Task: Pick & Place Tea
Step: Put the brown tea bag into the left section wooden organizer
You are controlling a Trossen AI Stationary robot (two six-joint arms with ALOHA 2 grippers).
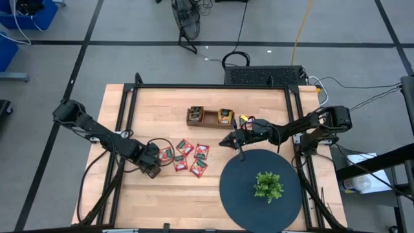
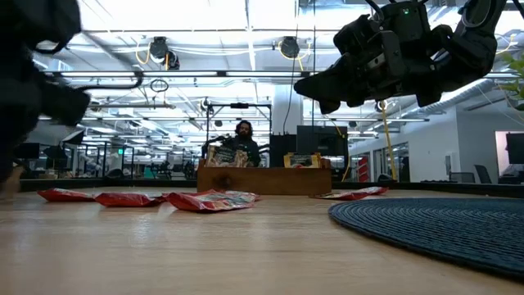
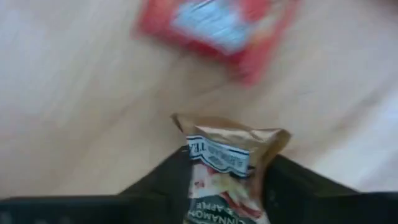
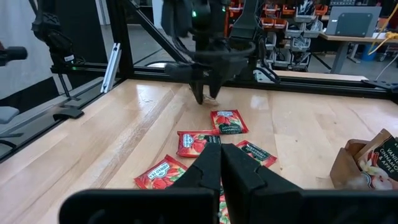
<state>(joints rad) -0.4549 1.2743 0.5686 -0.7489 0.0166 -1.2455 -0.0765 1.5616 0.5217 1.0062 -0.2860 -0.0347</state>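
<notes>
A: Well, whereabouts for the left end effector (image 1: 155,167)?

B: Down low at 9 o'clock on the tabletop (image 1: 194,204), at the outer edge of the loose tea. Clamped on a brown-gold sachet (image 3: 227,155), one dark finger on each side, pale label turned toward the wrist camera.

A: Lying flat or raised?

B: Standing tilted between the fingers. Hard to say whether clear of the wood or touching it.

A: And the remaining tea?

B: Five red sachets (image 1: 185,147) lying flat in a close cluster, just at 9 o'clock of the tabletop's middle, right beside that left end effector. More packets standing upright in the wooden tray (image 1: 210,119) at 12 o'clock, in the compartments at both ends. One further packet (image 1: 246,120) just beside the tray's 3 o'clock end.

A: Right end effector (image 1: 234,140)?

B: Hanging above the tabletop just at 12 o'clock of the middle, fingers pressed together on nothing. Near the 11 o'clock rim of a round dark mat (image 1: 236,194), itself at 5 o'clock and carrying a small green plant (image 1: 268,186).

A: Anything behind?

B: Seen level across the wood, a person (image 2: 243,138) seated far back in the room, past the tray.
</notes>
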